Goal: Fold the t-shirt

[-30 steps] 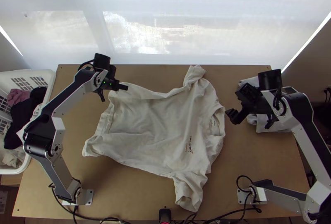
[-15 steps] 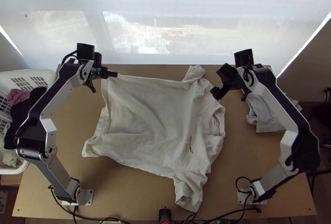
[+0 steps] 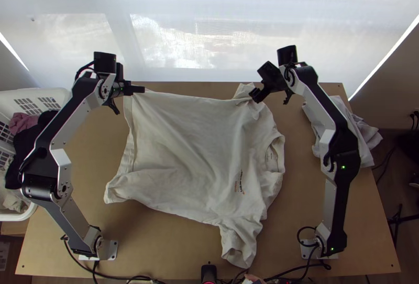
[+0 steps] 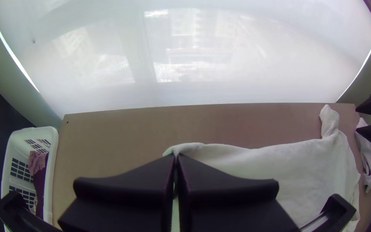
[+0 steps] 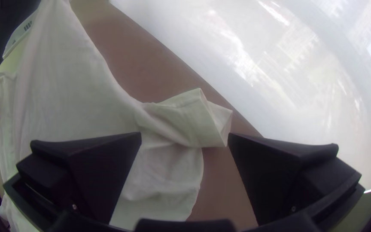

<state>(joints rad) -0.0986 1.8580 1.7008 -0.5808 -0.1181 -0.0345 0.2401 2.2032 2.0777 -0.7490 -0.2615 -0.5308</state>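
Note:
The off-white t-shirt [image 3: 183, 148] lies spread across the table, its neck opening toward the right and its lower sleeve near the front edge. At its far left corner, my left gripper [image 3: 143, 89] is shut on the hem; in the left wrist view the gripper [image 4: 175, 157] has its fingers together with the cloth's corner [image 4: 190, 148] between them. Over the far sleeve hangs my right gripper [image 3: 255, 97]. In the right wrist view that gripper [image 5: 184, 136] stands open, with the sleeve [image 5: 190, 118] seen between its fingers.
A white basket [image 3: 62, 98] holding dark and pink clothes stands at the left. Folded light cloths [image 3: 361, 132] lie at the right, behind the right arm. Cables run along the near edge, where part of a hand [image 3: 253, 279] shows.
My left gripper has moved left and away from the near edge, drawing the shirt's corner out and straightening its far edge. My right gripper has travelled left from beside the collar to the far sleeve.

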